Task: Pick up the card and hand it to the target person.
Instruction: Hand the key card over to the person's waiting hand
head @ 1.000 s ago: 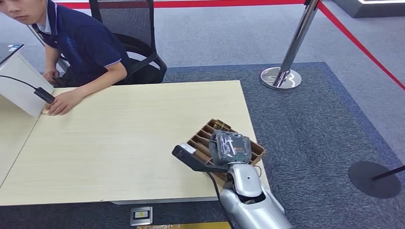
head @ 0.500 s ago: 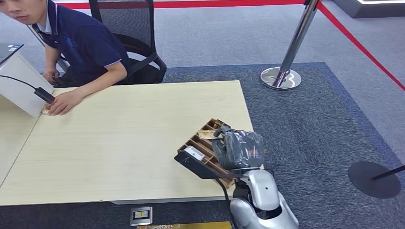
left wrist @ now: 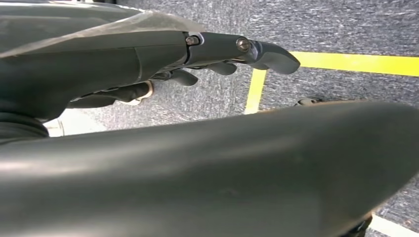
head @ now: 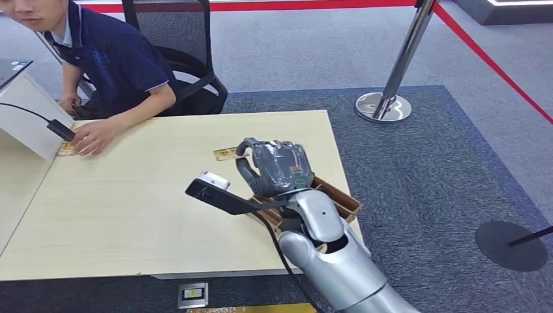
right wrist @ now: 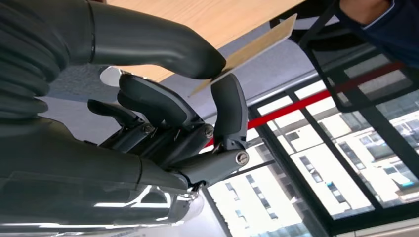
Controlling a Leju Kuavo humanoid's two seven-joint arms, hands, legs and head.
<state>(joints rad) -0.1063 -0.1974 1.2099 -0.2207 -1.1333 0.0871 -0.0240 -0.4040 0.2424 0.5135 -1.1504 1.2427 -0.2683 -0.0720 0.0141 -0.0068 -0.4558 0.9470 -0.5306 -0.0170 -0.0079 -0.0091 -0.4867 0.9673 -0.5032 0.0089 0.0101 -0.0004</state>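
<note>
A: How far along does this look?

B: About halfway, I judge. The pale wood-grain rectangular table [head: 163,195] fills the centre and left of the head view, and the person in the dark navy polo shirt [head: 107,55] sits at its far edge, upper left of the frame, one hand resting on the tabletop. The brown slotted wooden card holder [head: 336,199] sits at the table's near right corner, lower centre of the frame. The pickup looks done: the thin tan rectangular card [right wrist: 257,47] is out of the holder and in the robot's grasp. What is left is carrying it across to the person and releasing it.

A: And the arm?

B: The silver right arm [head: 329,261] rises from the bottom of the head view, angled up and to the left, with the dark grey right hand [head: 277,166] lifted above the holder, over the table's right part. The person is well apart from it, across the table.

A: How is it holding the card?

B: Pinched between thumb and one finger, plain in the right wrist view; the card sticks out toward the upper right of that frame. In the head view it shows just left of the hand.

A: The other hand?

B: The dark grey left hand [left wrist: 148,64] hangs over grey carpet with a yellow line, fingers apart, holding nothing.
</note>
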